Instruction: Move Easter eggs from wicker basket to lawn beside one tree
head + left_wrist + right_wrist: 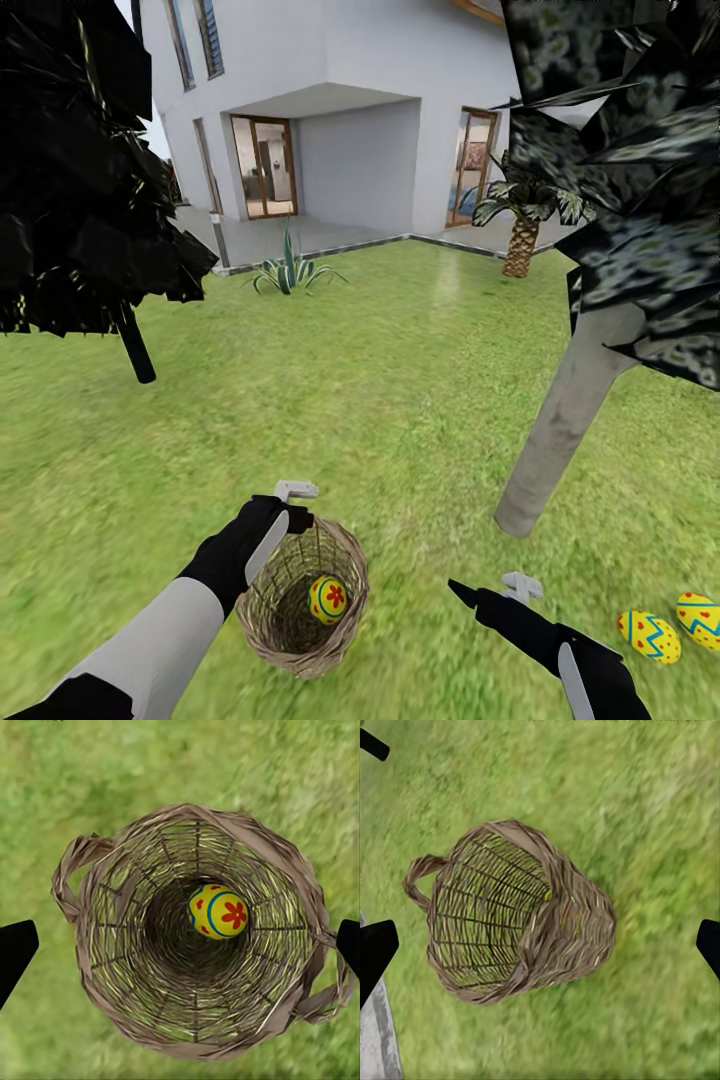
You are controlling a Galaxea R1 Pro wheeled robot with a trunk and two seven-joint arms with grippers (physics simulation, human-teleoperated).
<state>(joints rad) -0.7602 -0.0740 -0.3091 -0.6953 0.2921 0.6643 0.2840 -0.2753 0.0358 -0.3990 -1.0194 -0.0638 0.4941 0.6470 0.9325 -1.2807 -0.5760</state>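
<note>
The wicker basket [300,625] stands upright on the lawn [400,400] in front of me. One yellow Easter egg [328,598] with a red flower lies at its bottom, seen also in the left wrist view as the egg [217,912] inside the basket [112,907]. Two more yellow eggs with blue zigzags [648,636] [698,618] rest on the grass near the base of the grey-trunked tree [570,410]. My left gripper [180,945] hangs open directly above the basket's mouth. My right gripper [470,598] is open and empty, right of the basket [517,915].
A thin black-trunked tree [135,350] stands at the left. Farther back are a spiky plant [290,270], a palm [520,245], the grey patio [250,240] and the white house [350,100]. Open grass spreads between the trees.
</note>
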